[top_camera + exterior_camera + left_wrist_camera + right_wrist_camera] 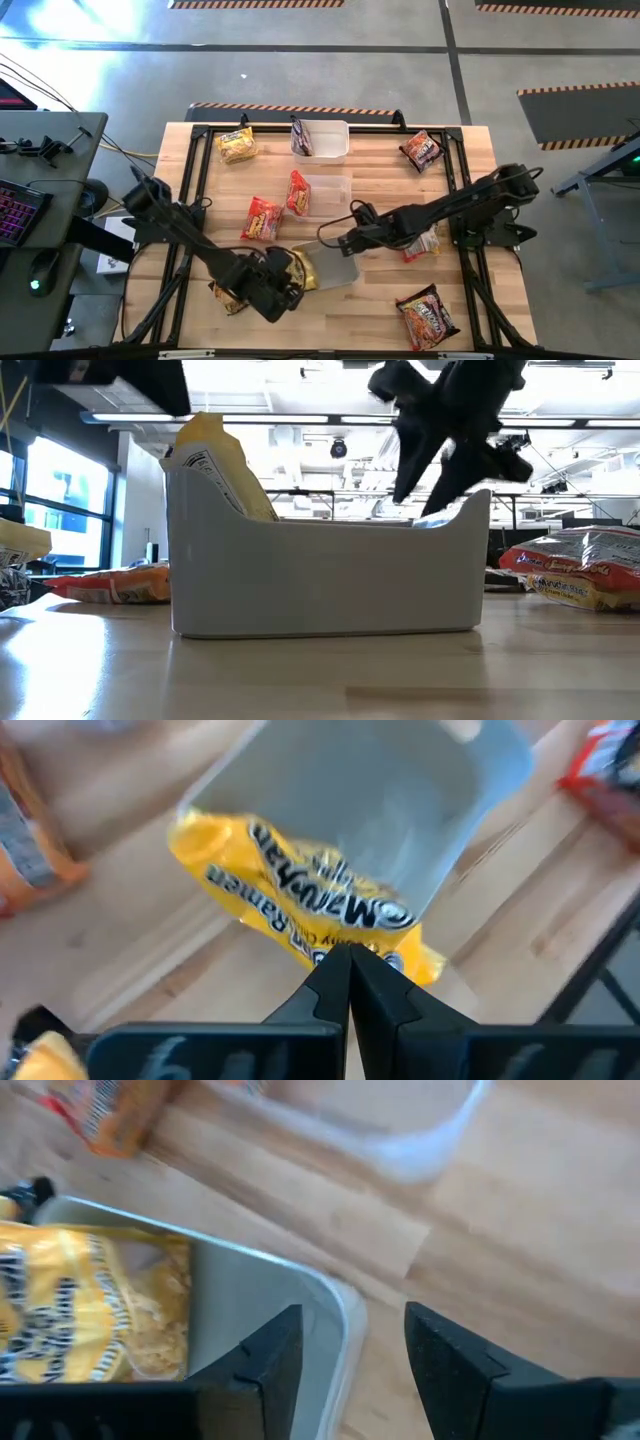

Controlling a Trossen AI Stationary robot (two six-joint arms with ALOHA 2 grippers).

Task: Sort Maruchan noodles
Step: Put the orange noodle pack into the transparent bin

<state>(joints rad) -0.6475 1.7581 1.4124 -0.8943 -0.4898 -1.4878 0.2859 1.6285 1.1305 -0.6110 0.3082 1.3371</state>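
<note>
A yellow Maruchan packet (304,268) sticks slantwise out of the near grey tub (338,266), its upper end above the rim (215,455). My left gripper (349,970) is shut on this packet at the tub's left side (285,285). My right gripper (350,1355) is open over the tub's far right corner (347,241), one finger inside the wall and one outside. Other packets lie loose: a yellow one (237,145), two red ones (262,218) (298,192) and a brown one (421,150). My left gripper pinches the yellow packet's edge (345,942) between its two shut fingers, coming from the table's left, slanting down. The packet is tilted, its far part inside the tub (400,810) and leaning over the tub's rim. My right gripper stands astride the tub's wall (345,1315); whether it touches, I cannot tell.
A second tub (330,190) sits mid-table with a red packet leaning on it. A third tub (325,140) at the far edge holds a dark packet (302,137). More packets (425,245) lie under my right arm, near right (428,315) and under my left arm (228,295).
</note>
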